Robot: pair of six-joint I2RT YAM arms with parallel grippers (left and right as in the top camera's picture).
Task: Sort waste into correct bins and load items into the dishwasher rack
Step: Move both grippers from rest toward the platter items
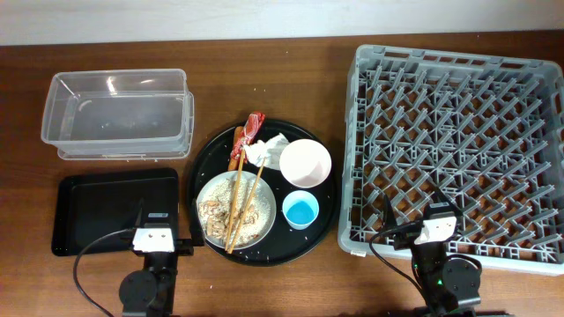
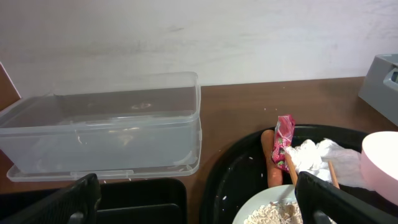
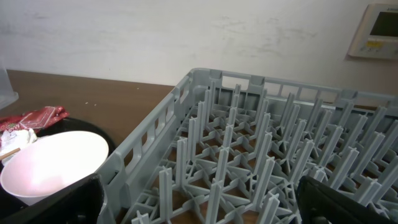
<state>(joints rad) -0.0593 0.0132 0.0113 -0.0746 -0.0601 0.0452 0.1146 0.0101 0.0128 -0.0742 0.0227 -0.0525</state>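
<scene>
While left gripper (image 2: 196, 202) and right gripper (image 3: 199, 202) are hanging wide open, empty, chopsticks (image 1: 236, 207) are lying across plate (image 1: 264, 225) on round tray (image 1: 211, 154); rack (image 1: 458, 132) sitting right of it.

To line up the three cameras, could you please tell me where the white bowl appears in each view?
Overhead: the white bowl sits centrally, upper right of the round black tray.
Left wrist: only its edge shows, at the right border.
Right wrist: lower left, beside the dishwasher rack.
Shared landmark: the red snack wrapper, left of the bowl in every view.
</scene>
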